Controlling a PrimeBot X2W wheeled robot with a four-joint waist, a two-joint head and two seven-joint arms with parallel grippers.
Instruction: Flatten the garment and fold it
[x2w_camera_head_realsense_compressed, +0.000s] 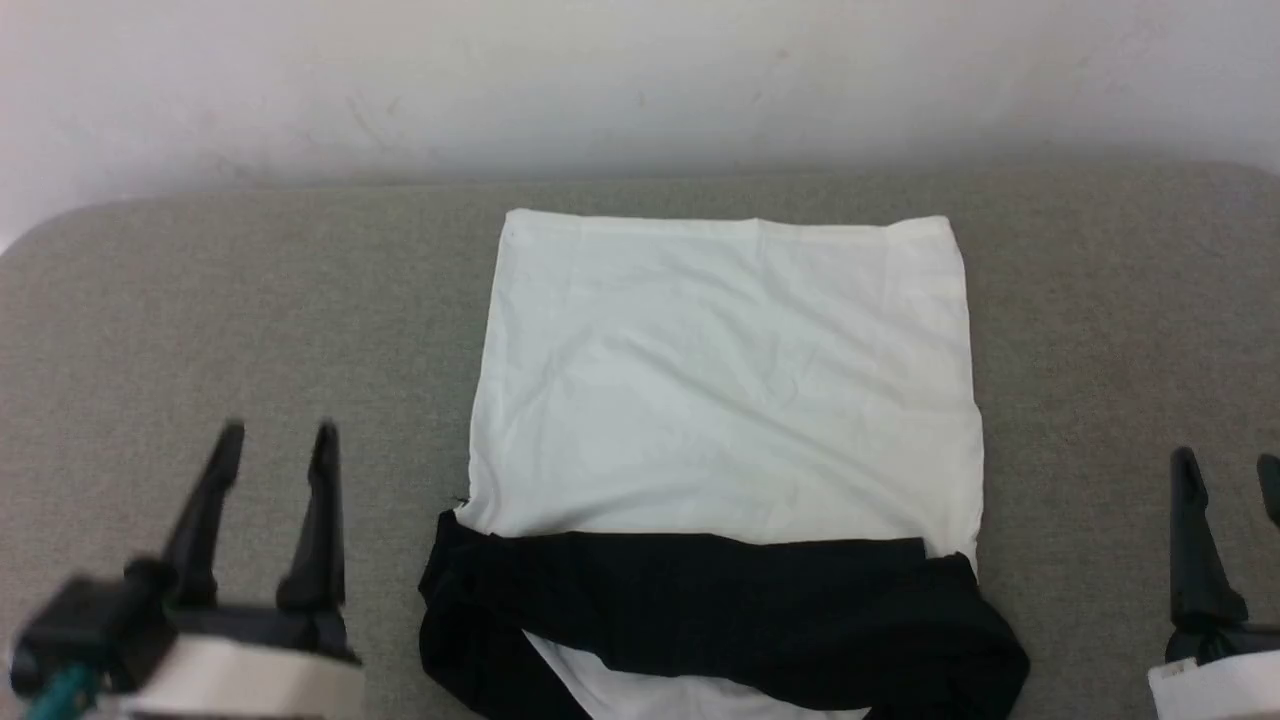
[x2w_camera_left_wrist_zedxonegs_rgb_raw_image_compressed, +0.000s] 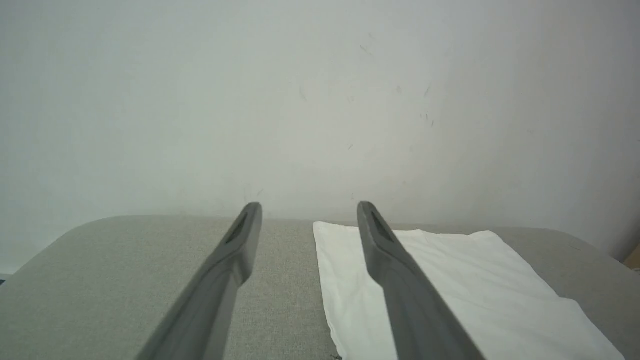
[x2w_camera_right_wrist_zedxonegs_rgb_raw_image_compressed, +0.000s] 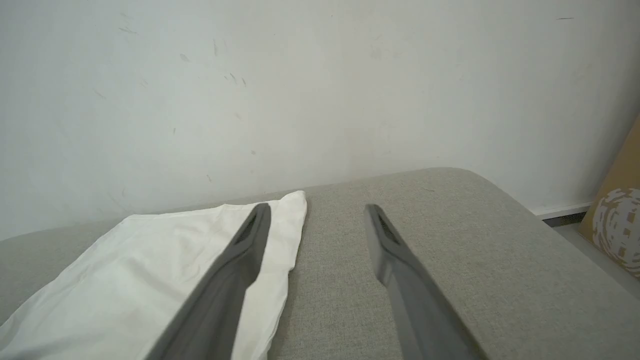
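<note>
Two hands wait on either side of the garment (x2w_camera_head_realsense_compressed: 730, 380), both with fingers spread wide and holding nothing. My left hand (x2w_camera_head_realsense_compressed: 278, 430) hovers over the bare grey desk (x2w_camera_head_realsense_compressed: 200, 300) to the left of the cloth, and my right hand (x2w_camera_head_realsense_compressed: 1228, 458) sits at the far right, neither one touching it. The garment lies in the middle of the desk. Its white body is spread as a fairly smooth rectangle reaching toward the pale wall (x2w_camera_head_realsense_compressed: 640, 80). The black sleeves lie crossed in a dark band over the end nearest me, with a little white showing beneath them. I judge the flattening done and the sleeves folded in. Folding the body over looks like what remains.
</note>
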